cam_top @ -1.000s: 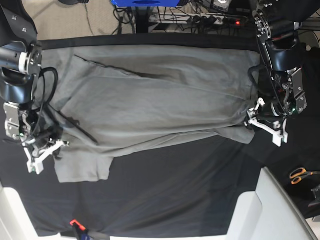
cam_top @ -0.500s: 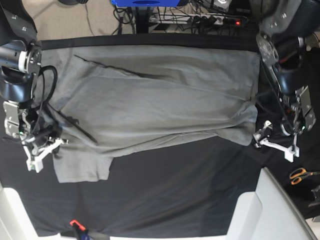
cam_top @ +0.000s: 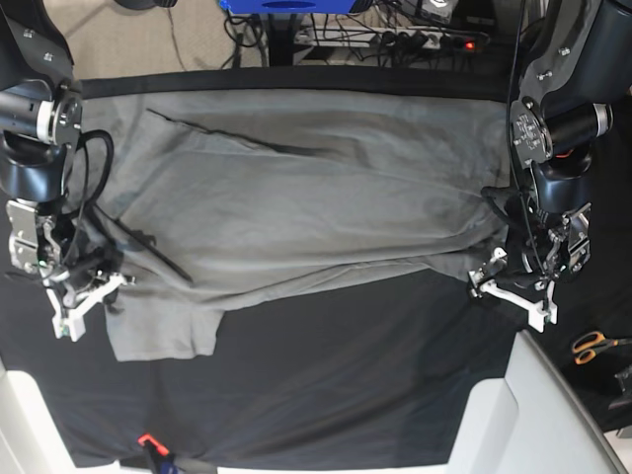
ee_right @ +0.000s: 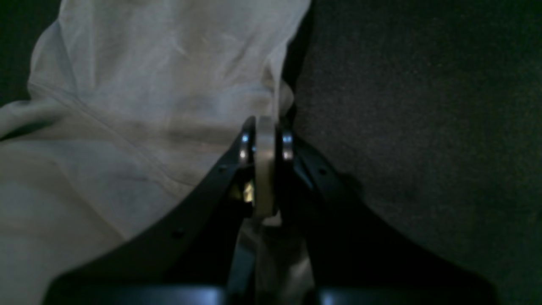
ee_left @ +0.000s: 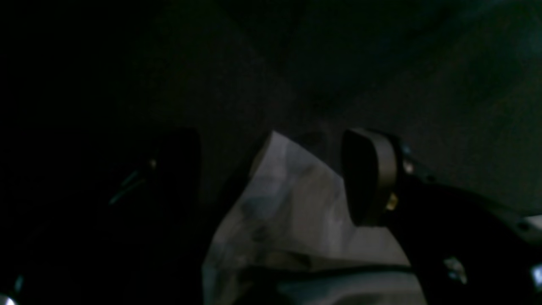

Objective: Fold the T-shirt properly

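Base view, from above. A plain medium-grey cotton T-shirt [cam_top: 296,197] lies spread sideways across a large black table cloth [cam_top: 346,395], one short sleeve hanging toward the near edge at the picture's left. Compared with a second ago, the left gripper [cam_top: 509,291], on the picture's right, has shifted from beside the shirt's hem corner in to that corner. The shirt's lower right corner now lies flatter and reaches less far right. The white jaws stand apart with the shirt's corner between them, not gripped. The right gripper [cam_top: 84,301], on the picture's left, has not moved; it sits at the shirt's edge beside the sleeve, jaws together. Orange-handled scissors [cam_top: 592,346] lie at the far right, partly cut off by the picture's edge.

Left wrist view. This picture is very dark. One pale finger pad [ee_left: 372,176] shows at right; the opposite finger is lost in shadow at left. Between them, not gripped, a pale peak of the shirt's fabric [ee_left: 292,203] rises from the bottom edge against the black cloth [ee_left: 423,63].

Right wrist view. The two black fingers meet, jaws pressed together at the tip [ee_right: 264,165], pinching a thin fold of the shirt [ee_right: 127,127] at its edge. The shirt fills the left half; the black cloth [ee_right: 423,106] fills the right. How much fabric sits inside the pinch is hidden.
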